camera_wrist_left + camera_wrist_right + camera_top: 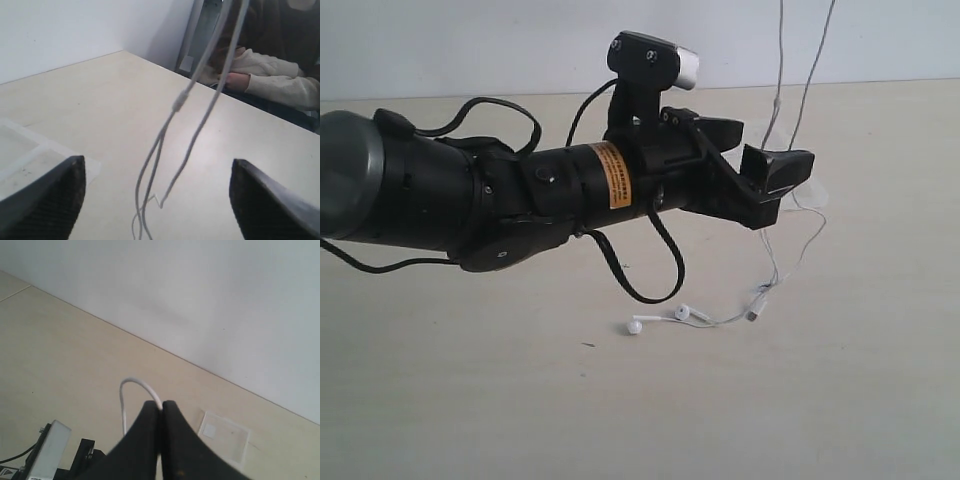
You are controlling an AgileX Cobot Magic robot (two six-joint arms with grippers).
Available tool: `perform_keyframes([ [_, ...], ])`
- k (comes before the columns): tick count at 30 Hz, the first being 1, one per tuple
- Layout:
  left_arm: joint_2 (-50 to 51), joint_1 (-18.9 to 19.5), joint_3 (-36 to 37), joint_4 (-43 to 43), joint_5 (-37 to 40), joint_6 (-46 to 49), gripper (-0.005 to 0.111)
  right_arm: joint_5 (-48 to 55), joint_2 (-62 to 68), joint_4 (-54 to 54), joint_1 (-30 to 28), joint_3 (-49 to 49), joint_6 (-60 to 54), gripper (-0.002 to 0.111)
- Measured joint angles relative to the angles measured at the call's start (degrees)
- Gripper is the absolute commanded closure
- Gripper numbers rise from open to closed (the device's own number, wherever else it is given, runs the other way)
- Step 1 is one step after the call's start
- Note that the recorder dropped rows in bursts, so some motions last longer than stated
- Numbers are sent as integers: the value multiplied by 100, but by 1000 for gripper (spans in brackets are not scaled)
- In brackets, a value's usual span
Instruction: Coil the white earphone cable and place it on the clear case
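Note:
The white earphone cable hangs in two thin strands from above the exterior view down to the table. Its two earbuds and plug lie on the table. My right gripper is shut on a loop of the cable, high up and out of the exterior view. My left gripper is open, and the hanging strands pass between its fingers without touching them. The clear case lies flat behind the left gripper, mostly hidden; it shows as the case in the right wrist view.
The left arm with its black cables stretches across the exterior view above the table. A person in a cream sweater sits past the table's right edge. A white wall borders the table.

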Motion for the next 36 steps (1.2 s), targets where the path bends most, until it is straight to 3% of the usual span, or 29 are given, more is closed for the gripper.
perform_keyframes([
  [22,441,0,-307,-48,-126,25,34,11,0,-12,0,0,0,108],
  [26,453,0,-307,-48,-130,25,52,11,0,-12,0,0,0,108],
  [33,453,0,-317,-48,-130,25,96,11,0,-12,0,0,0,108],
  [36,453,0,-317,-48,-130,25,107,11,0,-12,0,0,0,108],
])
